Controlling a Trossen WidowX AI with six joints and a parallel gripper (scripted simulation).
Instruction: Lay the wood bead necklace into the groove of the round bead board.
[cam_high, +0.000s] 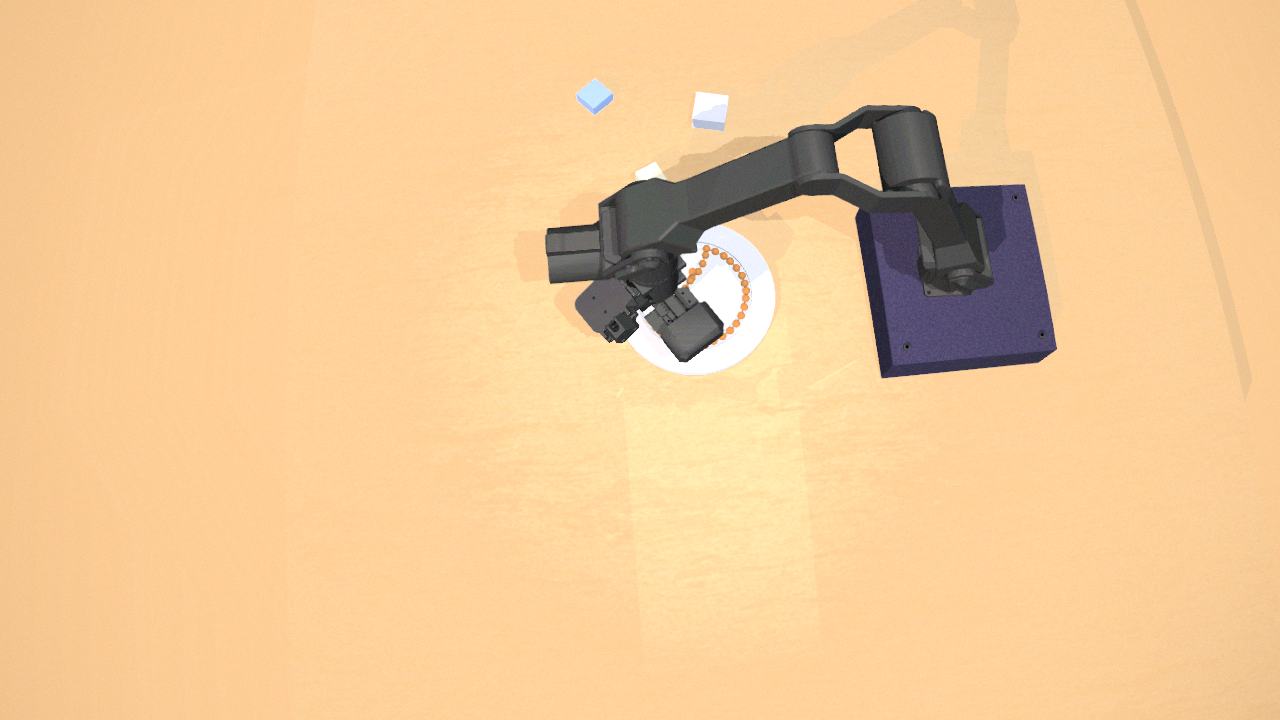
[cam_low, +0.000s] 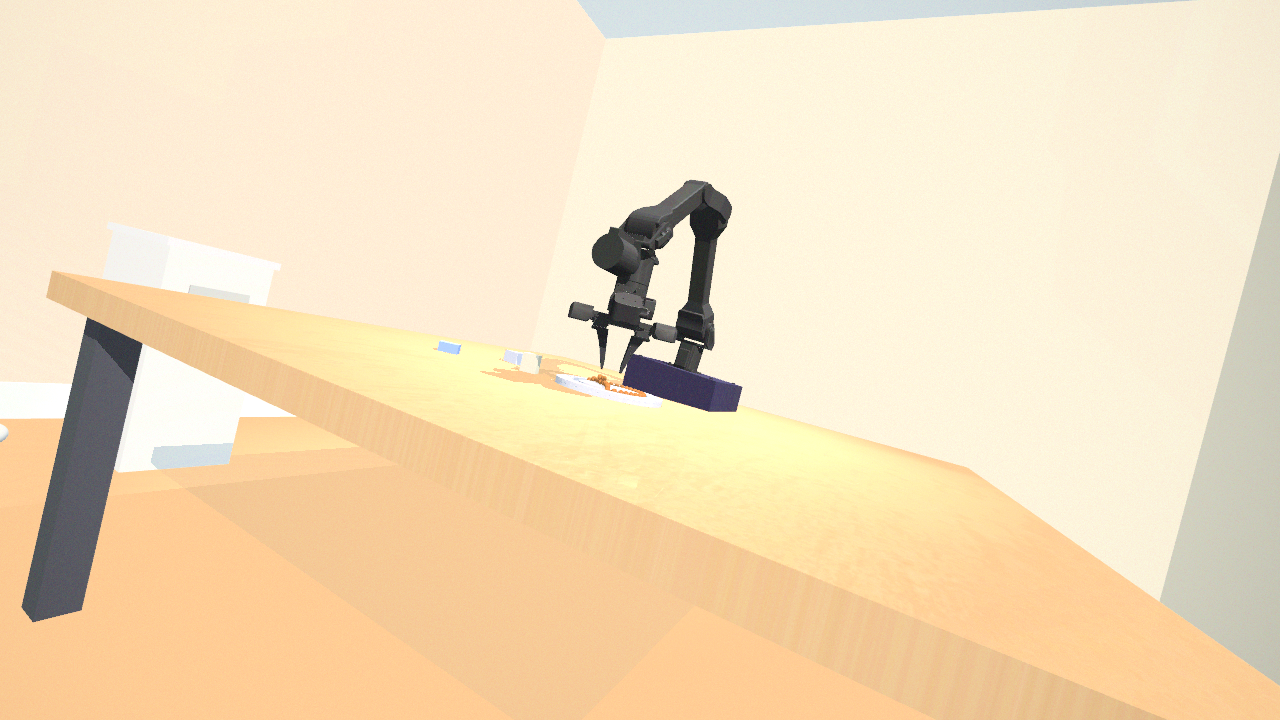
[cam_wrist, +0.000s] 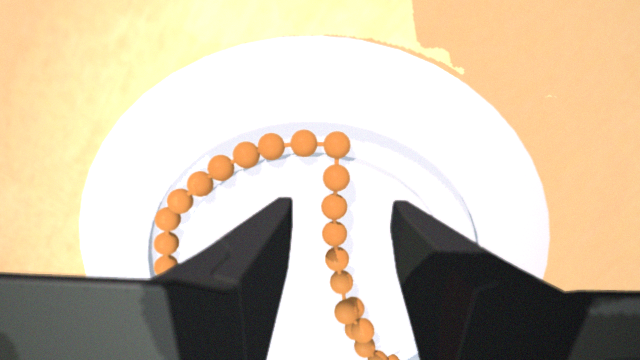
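Note:
The white round bead board (cam_high: 760, 304) (cam_low: 577, 390) (cam_wrist: 310, 75) lies on the table. The orange bead necklace (cam_high: 745, 298) (cam_low: 602, 382) (cam_wrist: 304, 143) lies on it. In the wrist view, one curved run follows the groove at the left and top. It turns sharply at the top, and a nearly straight run crosses the raised middle toward the bottom, where beads bunch and overlap. The groove at right shows no beads there. My gripper (cam_low: 612, 368) (cam_wrist: 342, 201) is open and empty above the board, its fingers either side of the straight run. The arm hides part of the board in the top view.
A blue block (cam_high: 594, 94) (cam_low: 449, 347), a white block (cam_high: 709, 109) (cam_low: 512, 357) and a cream block (cam_high: 648, 171) (cam_low: 530, 363) stand beyond the board. The cream one is partly behind the arm in the top view. The purple arm base (cam_high: 953, 344) (cam_low: 675, 383) is right of the board.

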